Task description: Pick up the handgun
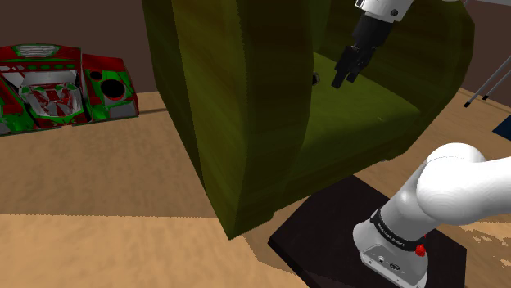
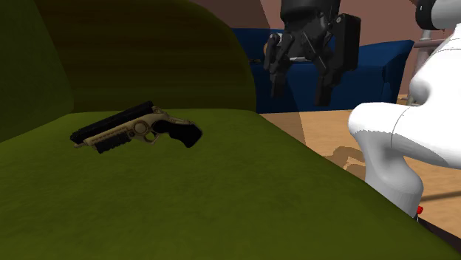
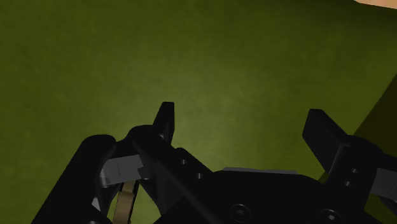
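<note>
since the green armchair takes up most of the scene, the white arm has to work down inside it, between the backrest and the sides. the black gripper hangs above the seat with its fingers spread wide and nothing between them. the handgun, tan and black, lies flat on its side on the seat near the backrest, well apart from the gripper, toward the second exterior view's left. a good grasp, i judge, means moving over the gun's middle, turning the fingers across its narrow body, then lowering until they straddle it before closing, so it does not slide.
</note>
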{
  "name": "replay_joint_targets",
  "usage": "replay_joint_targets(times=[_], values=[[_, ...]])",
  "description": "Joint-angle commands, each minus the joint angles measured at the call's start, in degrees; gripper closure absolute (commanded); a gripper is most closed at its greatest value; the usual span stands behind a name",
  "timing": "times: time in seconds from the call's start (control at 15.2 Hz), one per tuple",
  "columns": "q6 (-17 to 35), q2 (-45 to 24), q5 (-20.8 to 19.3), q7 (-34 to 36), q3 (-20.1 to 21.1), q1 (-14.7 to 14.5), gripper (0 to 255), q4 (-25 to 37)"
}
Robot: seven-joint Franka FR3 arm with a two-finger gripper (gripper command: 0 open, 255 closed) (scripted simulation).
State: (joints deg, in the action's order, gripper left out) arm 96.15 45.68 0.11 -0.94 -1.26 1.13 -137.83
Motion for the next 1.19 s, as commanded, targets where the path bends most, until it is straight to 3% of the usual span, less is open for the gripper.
replay_joint_targets(times=[0.0, 0.59, 1.12], values=[[0.00, 0.00, 0.00, 0.00, 0.00, 0.00, 0, 0.00], [5.24, -18.47, -1.93, -9.49, -6.87, 0.57, 0, 13.75], [5.57, -35.92, 0.47, -18.20, -11.89, 0.75, 0, 31.01]])
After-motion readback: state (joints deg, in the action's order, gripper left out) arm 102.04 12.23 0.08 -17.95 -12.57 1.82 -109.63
